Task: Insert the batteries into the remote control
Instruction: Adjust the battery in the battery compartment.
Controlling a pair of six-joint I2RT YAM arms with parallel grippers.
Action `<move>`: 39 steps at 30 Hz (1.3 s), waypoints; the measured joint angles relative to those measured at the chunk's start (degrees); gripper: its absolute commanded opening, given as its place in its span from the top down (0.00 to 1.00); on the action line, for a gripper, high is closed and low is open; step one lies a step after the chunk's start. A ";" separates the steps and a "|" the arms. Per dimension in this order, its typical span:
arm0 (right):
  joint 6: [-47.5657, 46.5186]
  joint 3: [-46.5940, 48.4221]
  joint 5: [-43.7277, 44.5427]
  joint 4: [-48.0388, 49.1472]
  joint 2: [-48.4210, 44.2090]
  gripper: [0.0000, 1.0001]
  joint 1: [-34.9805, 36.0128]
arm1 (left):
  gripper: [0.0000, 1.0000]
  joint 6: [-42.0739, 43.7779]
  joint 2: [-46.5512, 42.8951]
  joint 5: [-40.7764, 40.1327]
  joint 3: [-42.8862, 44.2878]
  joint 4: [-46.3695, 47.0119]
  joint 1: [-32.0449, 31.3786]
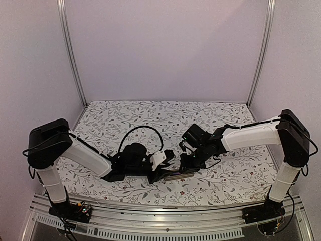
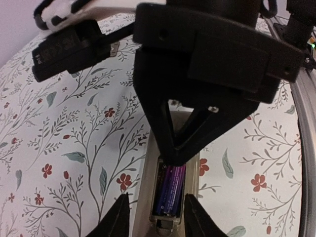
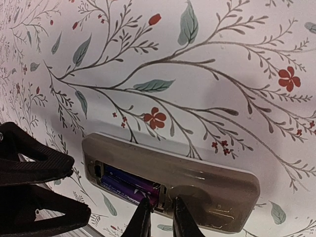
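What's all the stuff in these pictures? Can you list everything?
remote control: one, grey-tan back up, lying on the cloth between the grippers, battery slot open
batteries: two, purple, side by side in the slot
tablecloth: one, white with leaves and red flowers, covering the table
metal posts: two, silver, at the back corners
left gripper: one, black, fingers either side of the remote
right gripper: one, black, fingers nearly together at the slot's edge

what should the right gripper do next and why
Probably press the batteries down flat with the right gripper: they lie in the open bay of the remote, its tips sit at the bay's end, and the left gripper straddles the remote.
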 measured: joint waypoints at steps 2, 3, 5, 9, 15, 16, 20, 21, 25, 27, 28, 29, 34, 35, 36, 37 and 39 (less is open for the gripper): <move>0.00 0.00 0.00 0.00 0.00 0.85 0.00 | 0.67 -0.11 1.49 -0.28 1.42 -0.63 0.00; 0.00 0.00 0.00 0.00 0.00 0.86 0.00 | 0.69 -0.22 1.75 -0.31 1.64 -0.81 0.00; 0.00 0.00 -0.02 0.00 0.00 0.86 0.00 | 0.72 -0.28 1.75 -0.31 1.66 -1.07 0.00; 0.00 0.00 -0.44 0.04 0.00 0.88 0.02 | 0.74 -0.26 1.97 -0.37 1.79 -1.16 0.00; 0.00 0.00 -0.59 0.20 0.00 0.89 0.11 | 0.75 -0.33 3.23 0.28 2.51 -2.56 -0.22; 0.00 0.00 -0.59 0.26 0.00 0.89 0.15 | 0.75 -0.31 3.39 0.31 2.54 -2.71 -0.28; 0.02 0.00 -0.81 0.55 0.00 0.91 0.26 | 0.77 -0.31 4.28 0.22 2.84 -2.91 -0.48; 0.00 0.00 -0.85 0.61 0.00 0.91 0.33 | 0.77 -0.28 4.55 0.13 3.13 -2.93 -0.48; 0.02 0.00 -0.94 0.70 0.00 0.92 0.44 | 0.80 -0.20 4.96 0.09 4.09 -3.67 -0.55; 0.02 0.00 -0.92 0.74 0.00 0.92 0.55 | 0.80 -0.20 4.98 0.07 4.13 -3.96 -0.61; 0.02 0.00 -0.92 0.76 0.00 0.92 0.59 | 0.80 -0.17 4.98 0.09 4.13 -3.98 -0.63; 0.02 -0.02 -0.92 0.79 0.00 0.93 0.63 | 0.80 -0.15 4.98 0.09 4.13 -3.98 -0.63; 0.04 -0.50 -0.98 1.36 0.00 0.94 0.63 | 0.84 0.02 4.98 0.11 4.24 -4.04 -0.66; 0.04 -0.63 -0.98 1.60 0.00 0.94 0.66 | 0.84 0.09 4.98 0.26 4.31 -4.07 -0.66; 0.02 -0.70 -0.98 1.70 0.00 0.94 0.63 | 0.84 0.11 4.98 0.57 4.37 -4.26 -0.72; 0.02 -0.79 -0.98 1.79 0.00 0.94 0.63 | 0.84 0.15 5.01 0.83 4.39 -4.44 -0.81; 0.02 -0.96 -0.98 2.08 0.00 0.94 0.63 | 0.83 0.22 5.01 1.27 4.44 -4.46 -0.87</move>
